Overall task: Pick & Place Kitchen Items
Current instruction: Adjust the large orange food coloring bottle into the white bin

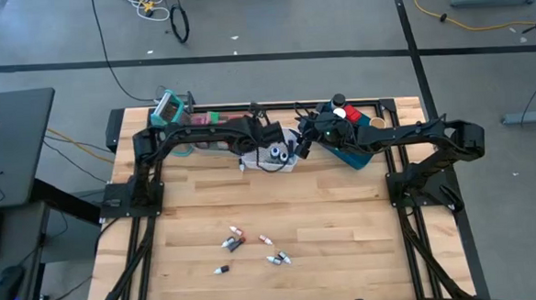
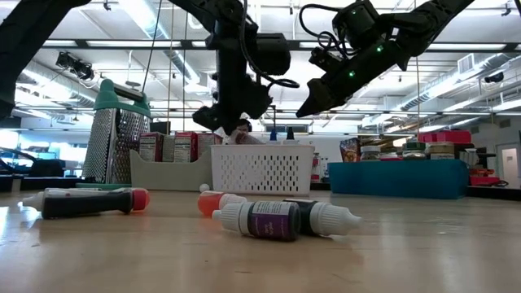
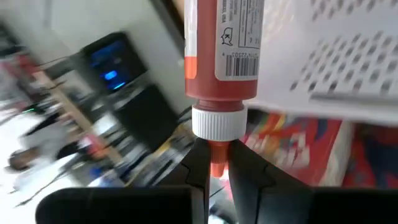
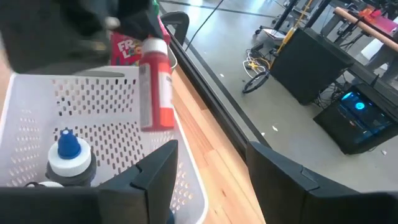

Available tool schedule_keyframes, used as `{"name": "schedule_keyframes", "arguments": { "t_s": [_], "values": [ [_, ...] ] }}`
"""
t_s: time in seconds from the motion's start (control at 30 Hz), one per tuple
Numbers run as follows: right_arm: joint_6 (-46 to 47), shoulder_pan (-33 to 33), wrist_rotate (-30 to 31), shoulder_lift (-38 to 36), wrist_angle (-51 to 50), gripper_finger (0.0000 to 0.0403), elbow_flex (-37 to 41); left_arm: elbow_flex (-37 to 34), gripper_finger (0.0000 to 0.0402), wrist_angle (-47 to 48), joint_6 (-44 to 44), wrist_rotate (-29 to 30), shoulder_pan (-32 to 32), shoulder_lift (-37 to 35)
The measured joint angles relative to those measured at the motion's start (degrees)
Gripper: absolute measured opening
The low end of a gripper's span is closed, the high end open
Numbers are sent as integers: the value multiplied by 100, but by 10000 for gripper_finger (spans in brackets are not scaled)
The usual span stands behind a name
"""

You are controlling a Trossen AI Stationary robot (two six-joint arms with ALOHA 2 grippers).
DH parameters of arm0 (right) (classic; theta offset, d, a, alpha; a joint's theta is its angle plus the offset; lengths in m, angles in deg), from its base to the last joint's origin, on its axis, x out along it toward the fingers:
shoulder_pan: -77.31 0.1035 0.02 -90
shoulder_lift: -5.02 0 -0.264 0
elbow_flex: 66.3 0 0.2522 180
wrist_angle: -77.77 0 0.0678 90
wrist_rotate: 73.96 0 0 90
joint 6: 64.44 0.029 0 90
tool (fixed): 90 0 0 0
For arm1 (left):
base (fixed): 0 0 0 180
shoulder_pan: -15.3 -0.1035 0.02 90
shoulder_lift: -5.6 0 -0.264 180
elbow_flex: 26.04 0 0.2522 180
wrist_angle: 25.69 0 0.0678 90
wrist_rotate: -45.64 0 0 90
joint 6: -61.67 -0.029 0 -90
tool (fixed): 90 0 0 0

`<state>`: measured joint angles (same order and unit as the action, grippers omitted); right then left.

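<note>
From above, both arms meet over the white mesh basket (image 1: 270, 156) at the far side of the bench (image 1: 346, 238), with six small bottles (image 1: 233, 242) scattered nearer the front. At bench level, these bottles (image 2: 259, 219) lie on their sides. The left gripper (image 3: 216, 163) is clamped on the tip of a red bottle (image 3: 222, 50) with a white collar. The right gripper (image 4: 208, 158) hovers beside it, fingers apart, over the basket.

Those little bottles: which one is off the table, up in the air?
The red one, pinched by its tip in the left gripper, hanging over the white basket. The other bottles lie on their sides on the table.
</note>
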<state>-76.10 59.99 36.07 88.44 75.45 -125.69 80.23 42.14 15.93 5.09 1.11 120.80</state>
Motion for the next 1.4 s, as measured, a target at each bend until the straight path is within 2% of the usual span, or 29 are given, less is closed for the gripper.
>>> {"name": "schedule_keyframes", "arguments": {
  "t_s": [0.1, 0.2, 0.4, 0.67, 0.77, 0.97, 1.1, 1.27, 1.4],
  "values": [
    [1, 0, 0, 0, -6, 201, 0, 0, 40, 176, -19, 519, 246, -5],
    [7, 0, 0, 0, -14, 201, 0, 0, 45, 473, -7, 759, 496, -5],
    [27, 0, -4, 0, -44, 201, 0, 0, 43, 1015, 51, 748, 859, -5],
    [87, 2, -9, 0, -44, 201, 0, 0, 45, 1292, -182, 592, 987, 8],
    [87, 2, -11, 0, -44, 201, 0, 0, 43, 1253, -512, 676, 985, 8],
    [88, 2, -13, 0, -43, 201, 0, 0, 48, 1006, -1779, 744, 716, 8],
    [88, 2, -34, 0, -42, 201, 0, -2, 43, 798, -2114, 904, 490, 10],
    [87, 2, -210, -2, 16, 201, 0, -2, 46, 207, -3095, 1009, 359, 15],
    [117, 2, -212, -2, 33, 201, 0, -2, 46, -191, -3441, 1138, 355, 15]
  ]
}}
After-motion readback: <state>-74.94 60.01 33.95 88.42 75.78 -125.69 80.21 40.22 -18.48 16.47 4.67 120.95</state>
